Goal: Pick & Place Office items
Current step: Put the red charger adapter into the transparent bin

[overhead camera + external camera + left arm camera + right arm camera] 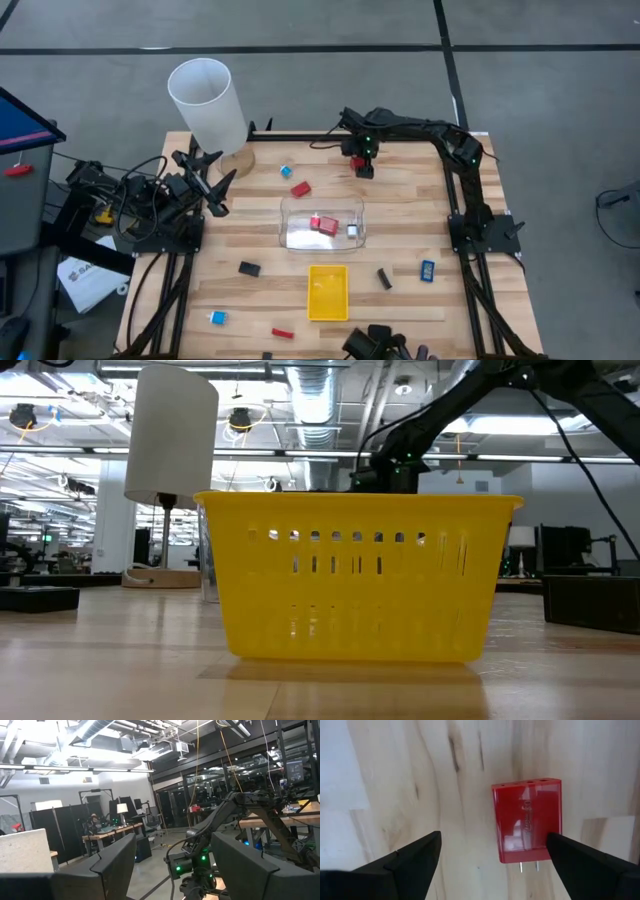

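The right claw (490,857), fingers spread wide, hangs over a red block (527,820) lying on the table (400,200) near its far edge, largely hidden beneath the arm from above. The left claw (212,180) waits parted, empty, beside the white cylinder (207,100).

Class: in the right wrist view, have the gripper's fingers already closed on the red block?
No: the right gripper stands open above the red block, fingers apart.

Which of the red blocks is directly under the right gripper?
The red block at the table's far edge, between the open right gripper's fingers; the others lie near or inside the clear tray or beside the yellow bin.
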`<move>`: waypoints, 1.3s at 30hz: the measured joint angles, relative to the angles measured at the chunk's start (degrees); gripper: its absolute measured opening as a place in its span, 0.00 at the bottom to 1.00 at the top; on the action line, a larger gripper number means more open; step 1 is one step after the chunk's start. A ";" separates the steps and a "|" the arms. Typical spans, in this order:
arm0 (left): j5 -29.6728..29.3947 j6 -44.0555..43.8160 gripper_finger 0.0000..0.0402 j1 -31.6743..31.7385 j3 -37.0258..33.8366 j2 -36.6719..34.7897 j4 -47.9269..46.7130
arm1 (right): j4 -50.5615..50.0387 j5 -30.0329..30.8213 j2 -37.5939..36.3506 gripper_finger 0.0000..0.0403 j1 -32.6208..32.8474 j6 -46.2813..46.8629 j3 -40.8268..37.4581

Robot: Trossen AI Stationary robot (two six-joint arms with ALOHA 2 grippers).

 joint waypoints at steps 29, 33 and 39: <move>0.04 0.02 0.63 0.00 -0.02 0.01 0.00 | -0.04 1.67 0.22 0.89 0.64 -0.32 2.69; 0.04 0.02 0.63 0.00 -0.02 0.00 0.00 | 0.15 1.59 0.22 0.89 -1.15 -1.87 2.69; 0.04 0.02 0.63 0.01 -0.02 0.01 0.00 | 0.19 -1.58 0.22 0.88 -4.31 -2.06 2.69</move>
